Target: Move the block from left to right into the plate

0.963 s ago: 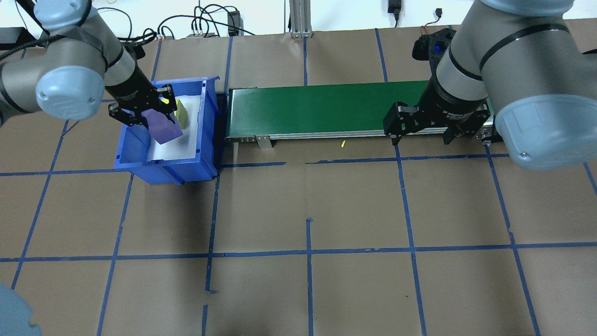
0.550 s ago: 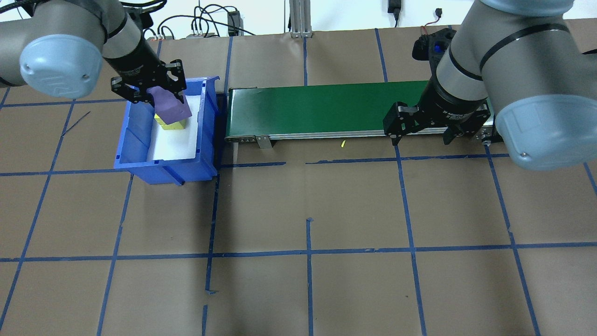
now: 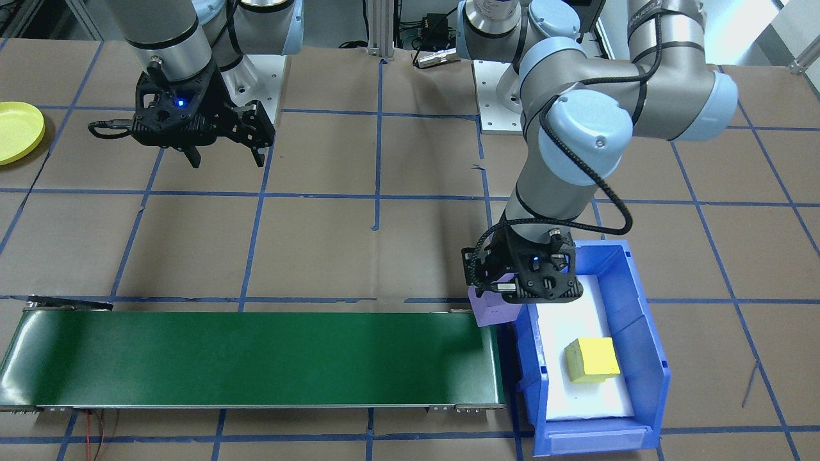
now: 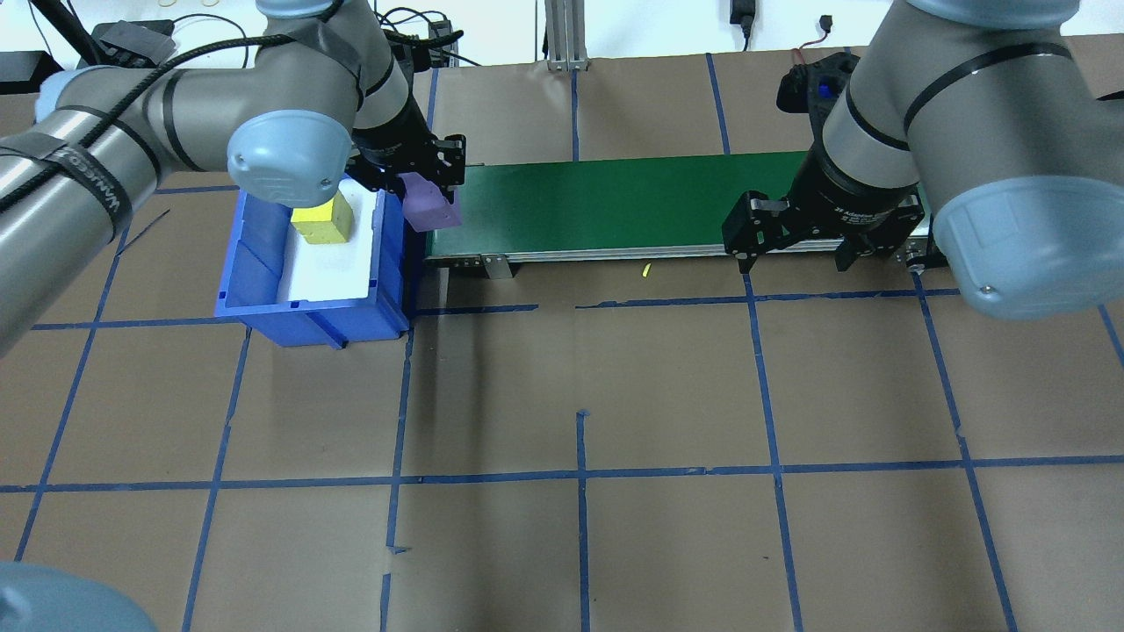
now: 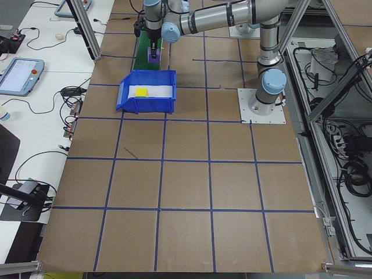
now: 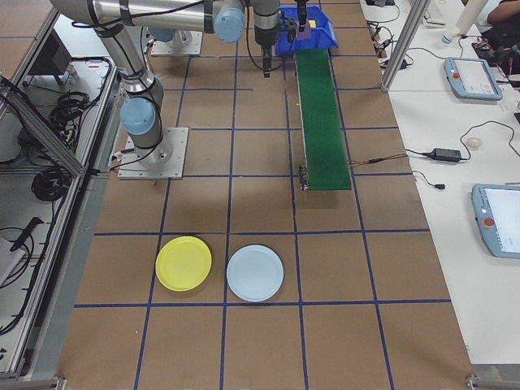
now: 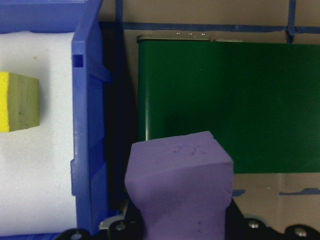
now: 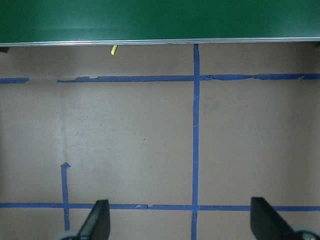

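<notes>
Purple foam block (image 4: 428, 204), matte and faintly dented on its top face, hangs clamped in the left gripper (image 4: 420, 172) just above the gap between the blue plastic rectangular bin (image 4: 250, 263) and the near end of the smooth dark green conveyor belt (image 4: 615, 206). In the left wrist view the block (image 7: 181, 187) fills the lower middle, with the belt's end behind it. A yellow foam cube (image 4: 322, 219) sits on the white foam liner inside the bin. The right gripper (image 4: 795, 241) hovers with its jaws spread wide and nothing between them over the bare tabletop beside the belt; faint white lettering on its wrist is too small to read. The small round bright yellow plastic plate (image 6: 184, 262) lies well apart on the brown paper tabletop (image 4: 615, 395) gridded with blue tape, beside a pale blue round plate (image 6: 255, 273).
</notes>
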### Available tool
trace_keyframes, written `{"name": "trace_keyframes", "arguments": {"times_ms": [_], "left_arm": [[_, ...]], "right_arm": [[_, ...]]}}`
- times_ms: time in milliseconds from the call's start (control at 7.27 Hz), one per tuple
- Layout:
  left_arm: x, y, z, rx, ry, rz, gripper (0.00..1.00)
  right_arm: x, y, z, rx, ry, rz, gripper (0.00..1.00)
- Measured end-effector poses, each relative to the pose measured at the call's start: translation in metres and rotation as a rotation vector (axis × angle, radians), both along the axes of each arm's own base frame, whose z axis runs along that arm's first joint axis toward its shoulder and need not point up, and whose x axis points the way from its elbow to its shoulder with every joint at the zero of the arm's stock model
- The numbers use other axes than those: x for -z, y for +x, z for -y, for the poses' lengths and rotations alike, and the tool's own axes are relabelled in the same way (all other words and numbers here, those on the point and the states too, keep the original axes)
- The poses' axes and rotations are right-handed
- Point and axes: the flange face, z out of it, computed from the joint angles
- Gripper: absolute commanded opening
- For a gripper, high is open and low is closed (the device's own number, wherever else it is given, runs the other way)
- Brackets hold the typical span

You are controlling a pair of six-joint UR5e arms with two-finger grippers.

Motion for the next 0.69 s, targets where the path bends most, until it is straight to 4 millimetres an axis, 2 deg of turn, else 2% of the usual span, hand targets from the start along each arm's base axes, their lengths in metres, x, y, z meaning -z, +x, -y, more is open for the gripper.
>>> {"name": "trace_keyframes", "arguments": {"times_ms": [275, 413, 550, 688], "left_arm": [[0.032, -0.005, 0.010, 0.050, -0.002, -0.001, 0.31], [0.042, -0.006, 0.013, 0.062, -0.005, -0.004, 0.42], [0.050, -0.007, 0.016, 0.077, -0.015, -0.006, 0.80], [0.053, -0.008, 0.020, 0.096, -0.031, -0.006, 0.86]], "right_arm": [[0.000, 0.000, 0.000, 0.000, 0.000, 0.000, 1.00], [0.000, 0.000, 0.000, 0.000, 0.000, 0.000, 1.00], [0.000, 0.000, 0.000, 0.000, 0.000, 0.000, 1.00], [0.000, 0.000, 0.000, 0.000, 0.000, 0.000, 1.00]]}}
